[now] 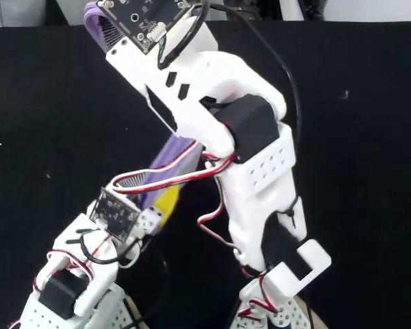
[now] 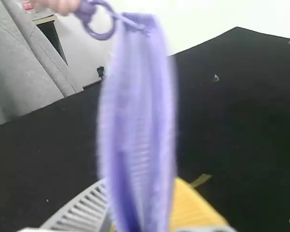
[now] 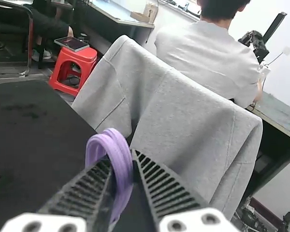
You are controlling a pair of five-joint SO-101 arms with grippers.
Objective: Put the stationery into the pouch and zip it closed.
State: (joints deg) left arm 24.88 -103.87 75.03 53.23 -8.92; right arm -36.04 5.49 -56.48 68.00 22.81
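From where I stand, the lilac mesh pouch (image 1: 172, 154) is strung between the 2 arms above the black counter (image 1: 356, 137), not lying on it. The left gripper (image 1: 166, 202) sits low, near the bases of the arms, and is clamped on one end of the pouch. In the left wrist view the left gripper (image 2: 140, 215) has a yellow finger (image 2: 193, 210) on one side of the fabric and a grey ribbed finger (image 2: 79, 212) on the other, both pressed against it. The pouch (image 2: 137, 121) runs away from the fingers as a narrow, edge-on strip. It ends in a pull loop (image 2: 94, 21) of the same lilac colour.

The right arm (image 1: 212, 89) leans tall across the middle of the counter toward its far left. A bit of ribbed lilac pokes out beside its wrist there. In the right wrist view the right gripper (image 3: 123, 159) has its 2 dark ribbed fingers (image 3: 159, 188) squeezed together on the pull loop (image 3: 111, 150), which bulges out just past their tips.

I cannot tell whether the zip is open, since the pouch shows only its thin edge, nor what it holds. Beyond the counter's far edge a grey jacket (image 3: 183, 121) hangs over a chair back.
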